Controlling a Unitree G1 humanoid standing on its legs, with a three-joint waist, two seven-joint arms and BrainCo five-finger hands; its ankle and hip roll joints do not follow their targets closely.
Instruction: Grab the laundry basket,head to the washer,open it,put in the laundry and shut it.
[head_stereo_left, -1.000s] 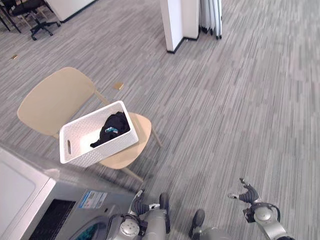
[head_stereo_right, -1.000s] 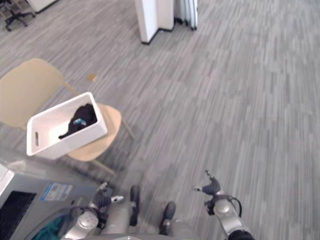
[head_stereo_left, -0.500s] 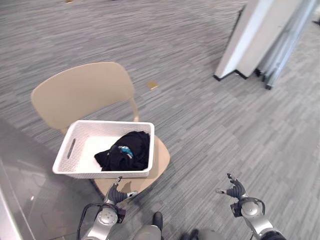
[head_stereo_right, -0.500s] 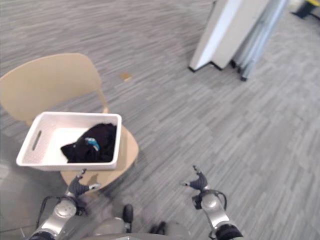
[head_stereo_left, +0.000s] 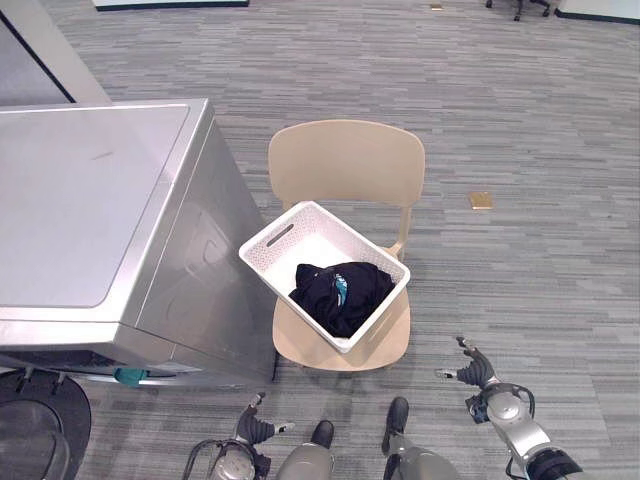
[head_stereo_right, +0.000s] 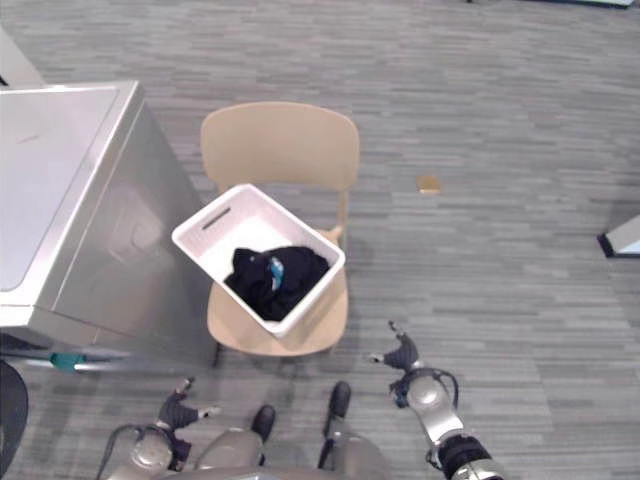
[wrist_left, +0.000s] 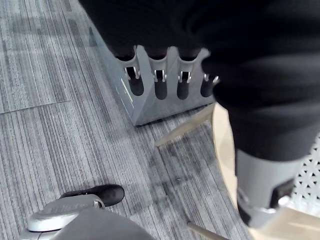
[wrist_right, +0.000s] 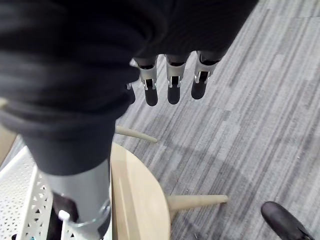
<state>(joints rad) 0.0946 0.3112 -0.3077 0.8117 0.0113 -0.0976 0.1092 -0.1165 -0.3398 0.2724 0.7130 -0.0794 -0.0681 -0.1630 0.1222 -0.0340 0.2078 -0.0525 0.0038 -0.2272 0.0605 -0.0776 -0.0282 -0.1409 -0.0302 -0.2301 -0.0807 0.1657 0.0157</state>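
The laundry basket (head_stereo_left: 322, 268) is a white plastic one with perforated sides and a slot handle cut into its short end. It sits upright but turned diagonally, near the middle of the frame. Inside it, bunched toward the lower right end, is the laundry (head_stereo_left: 340, 293): a crumpled dark garment with a bit of teal showing. The washer (head_stereo_left: 110, 230) is a silver-grey box filling the left side, its round front door open, just beside the basket.
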